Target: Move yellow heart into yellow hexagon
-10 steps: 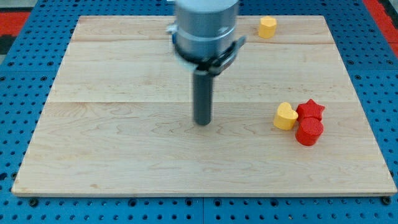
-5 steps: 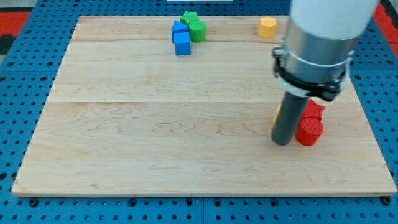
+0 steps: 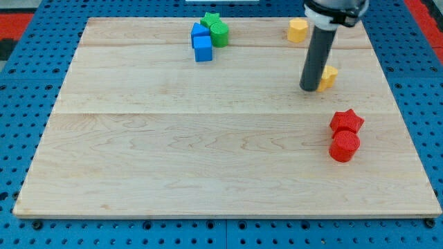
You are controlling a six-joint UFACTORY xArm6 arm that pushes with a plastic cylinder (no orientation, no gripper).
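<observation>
The yellow heart (image 3: pixel 329 77) lies at the view's right on the wooden board (image 3: pixel 138 152), partly hidden behind my rod. My tip (image 3: pixel 311 88) touches the heart's left side. The yellow hexagon (image 3: pixel 297 30) sits near the board's top edge, up and to the left of the heart, with a gap between them.
A red star (image 3: pixel 347 122) and a red cylinder (image 3: pixel 344 146) stand together at the right, below the heart. A blue cube, a blue triangle and two green blocks (image 3: pixel 215 29) cluster at the top middle.
My tip swept from the board's middle to the right, reached the yellow heart beside the red blocks, then pushed it up the board toward the hexagon. The red blocks stayed.
</observation>
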